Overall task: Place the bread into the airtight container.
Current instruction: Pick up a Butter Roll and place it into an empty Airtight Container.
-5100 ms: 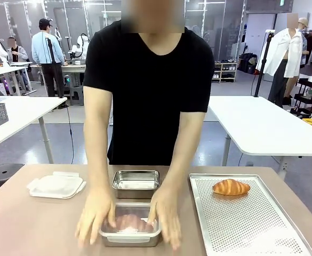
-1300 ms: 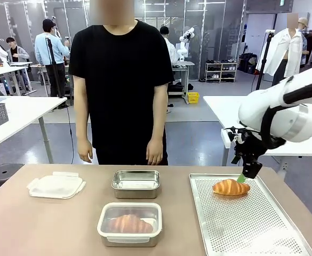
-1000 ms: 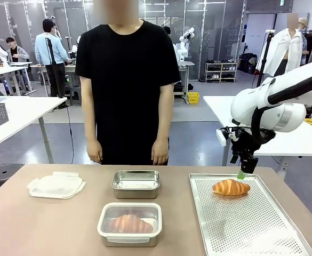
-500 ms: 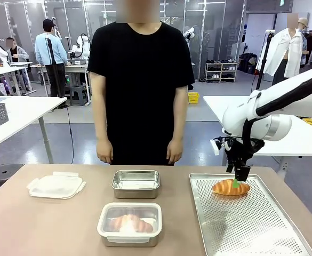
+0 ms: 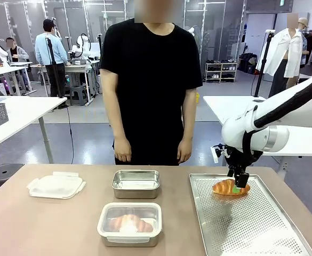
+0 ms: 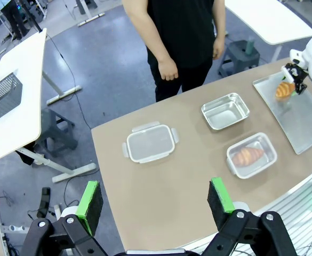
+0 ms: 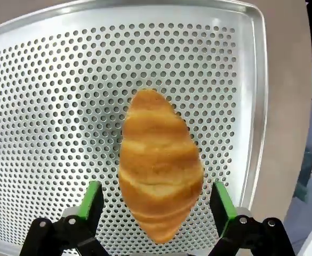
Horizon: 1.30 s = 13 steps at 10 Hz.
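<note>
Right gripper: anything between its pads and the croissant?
Nothing. Right wrist view: the open right gripper straddles the croissant on the tray, bare gaps either side.

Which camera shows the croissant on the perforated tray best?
The right wrist view: the croissant fills the centre, close, between open green pads. The front view shows it small, partly behind the right gripper; the left wrist view, tiny and far.

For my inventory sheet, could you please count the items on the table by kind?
Croissants: 2
Steel containers: 2
Lids: 2
Perforated tray: 1
Total: 7
</note>
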Each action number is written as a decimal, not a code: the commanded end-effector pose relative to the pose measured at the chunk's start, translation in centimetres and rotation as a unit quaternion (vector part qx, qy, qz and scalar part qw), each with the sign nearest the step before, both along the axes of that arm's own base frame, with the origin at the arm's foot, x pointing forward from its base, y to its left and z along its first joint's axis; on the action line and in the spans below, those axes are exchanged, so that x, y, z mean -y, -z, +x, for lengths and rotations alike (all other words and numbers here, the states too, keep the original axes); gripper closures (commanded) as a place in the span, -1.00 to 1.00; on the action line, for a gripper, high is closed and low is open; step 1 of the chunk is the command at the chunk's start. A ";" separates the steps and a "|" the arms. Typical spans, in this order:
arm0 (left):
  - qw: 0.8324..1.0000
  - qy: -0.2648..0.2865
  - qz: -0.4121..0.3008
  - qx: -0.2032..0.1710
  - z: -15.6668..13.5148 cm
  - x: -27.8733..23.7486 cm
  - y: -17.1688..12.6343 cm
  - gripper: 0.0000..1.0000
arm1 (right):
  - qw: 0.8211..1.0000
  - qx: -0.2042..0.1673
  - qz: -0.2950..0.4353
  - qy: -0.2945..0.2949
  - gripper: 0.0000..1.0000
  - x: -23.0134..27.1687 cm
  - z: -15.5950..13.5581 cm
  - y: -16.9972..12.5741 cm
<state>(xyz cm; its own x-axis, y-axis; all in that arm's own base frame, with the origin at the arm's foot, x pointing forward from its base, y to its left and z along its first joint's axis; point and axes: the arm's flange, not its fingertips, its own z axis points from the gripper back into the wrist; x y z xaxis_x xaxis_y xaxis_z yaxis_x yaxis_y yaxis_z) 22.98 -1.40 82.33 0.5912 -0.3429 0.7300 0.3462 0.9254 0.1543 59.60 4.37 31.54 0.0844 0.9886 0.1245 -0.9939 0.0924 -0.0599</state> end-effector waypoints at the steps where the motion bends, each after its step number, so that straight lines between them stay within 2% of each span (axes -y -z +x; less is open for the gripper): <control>1: 1.000 0.001 0.001 0.001 0.0 0.0 -0.1 -1.00 | 1.000 -0.004 -0.013 0.009 -1.00 -0.8 0.0 1.0; 7: 1.000 0.001 0.001 0.001 0.0 0.0 -0.1 -1.00 | 0.999 -0.040 -0.033 0.000 -1.00 -1.3 1.0 2.4; 11: 1.000 0.001 0.001 0.001 0.0 0.0 -0.1 -1.00 | 0.999 -0.039 -0.035 0.004 -0.26 -1.4 0.7 2.2; 12: 1.000 0.001 0.001 0.001 0.0 0.0 -0.1 -1.00 | 0.999 -0.029 -0.034 0.009 -0.06 -1.4 0.6 2.0; 13: 1.000 0.001 0.001 0.001 0.0 0.0 -0.1 -1.00 | 0.999 -0.015 -0.031 0.008 -0.06 -1.4 0.4 1.6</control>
